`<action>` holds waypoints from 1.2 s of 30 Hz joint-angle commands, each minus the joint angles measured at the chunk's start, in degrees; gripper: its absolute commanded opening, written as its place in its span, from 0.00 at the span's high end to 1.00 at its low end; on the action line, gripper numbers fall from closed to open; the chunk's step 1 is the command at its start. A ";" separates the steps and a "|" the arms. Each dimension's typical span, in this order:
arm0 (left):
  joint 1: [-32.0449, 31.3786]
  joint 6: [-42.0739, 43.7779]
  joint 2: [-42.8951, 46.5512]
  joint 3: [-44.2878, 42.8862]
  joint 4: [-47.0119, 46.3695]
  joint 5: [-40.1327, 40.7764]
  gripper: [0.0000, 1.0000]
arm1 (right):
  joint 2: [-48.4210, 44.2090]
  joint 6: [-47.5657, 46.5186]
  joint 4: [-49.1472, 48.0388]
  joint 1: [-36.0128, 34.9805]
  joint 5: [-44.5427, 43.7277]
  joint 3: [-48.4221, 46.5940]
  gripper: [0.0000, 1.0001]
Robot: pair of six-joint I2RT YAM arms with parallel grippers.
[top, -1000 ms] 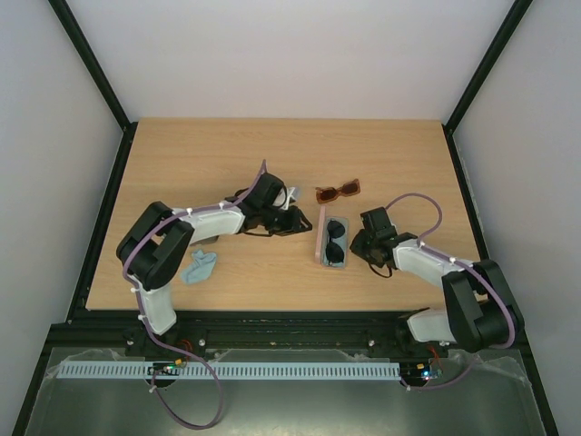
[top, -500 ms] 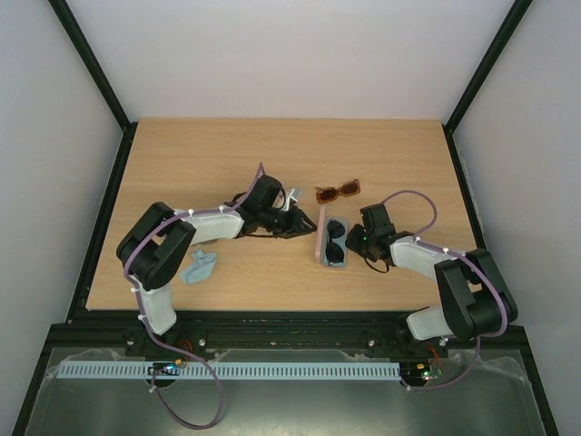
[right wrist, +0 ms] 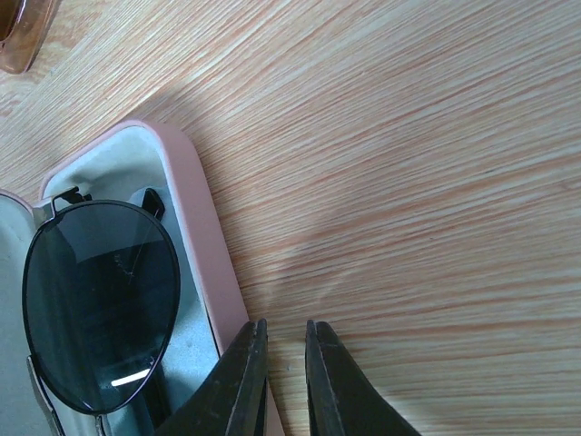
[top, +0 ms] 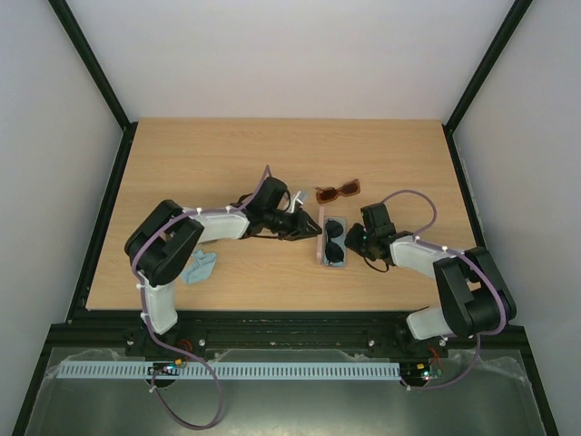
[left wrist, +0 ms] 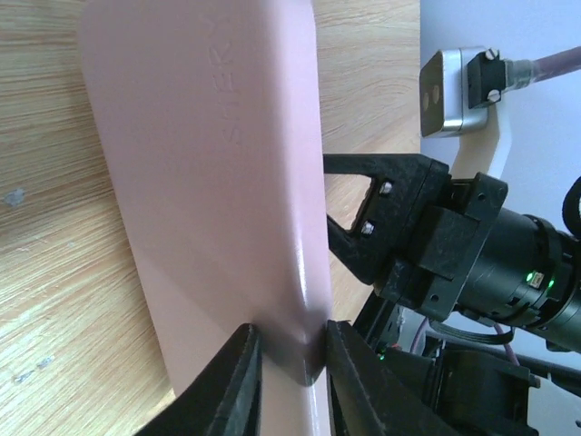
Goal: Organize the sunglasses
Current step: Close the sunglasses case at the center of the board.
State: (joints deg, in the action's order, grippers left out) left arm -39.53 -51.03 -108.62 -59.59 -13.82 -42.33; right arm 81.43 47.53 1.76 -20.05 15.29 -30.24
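The left pincer (left wrist: pixel 290 363) is clamping the lid (left wrist: pixel 209 182). The right pincer (right wrist: pixel 283 372), near-clenched and empty, is bracing the case (right wrist: pixel 201 238). Closing over the aviators (right wrist: pixel 100 300) is pending.

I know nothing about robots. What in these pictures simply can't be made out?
Left wrist view: the flat pink case, its lid clamped by the left end effector, hides its own contents.
Right wrist view: the black wire-framed aviator sunglasses are cut off at the bottom edge; the reddish-brown plastic sunglasses show only a corner.
Same view: the right end effector has a finger covering the case rim, so a grip is unclear.
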 commanded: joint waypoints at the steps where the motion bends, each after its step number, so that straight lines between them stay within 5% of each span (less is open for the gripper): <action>1: -0.60 1.63 -1.21 -1.99 2.44 0.34 0.80 | 2.55 -0.60 4.11 -0.17 2.17 2.61 0.86; 10: -1.54 1.46 -1.96 -3.28 2.31 -0.39 0.85 | 2.51 -0.60 3.02 -0.18 5.63 2.93 0.89; 24: -3.52 0.05 -6.57 -6.33 2.78 -1.15 0.79 | 3.78 -0.43 0.82 -0.20 9.26 4.00 0.89; 36: -3.80 -1.14 -4.60 -7.10 4.84 3.16 0.78 | -5.85 -1.95 13.03 -0.27 -8.35 0.45 0.88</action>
State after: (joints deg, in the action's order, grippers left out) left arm -43.11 -52.49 -114.96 -65.39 -11.16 -41.47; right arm 79.09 47.11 3.07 -20.21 15.53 -28.86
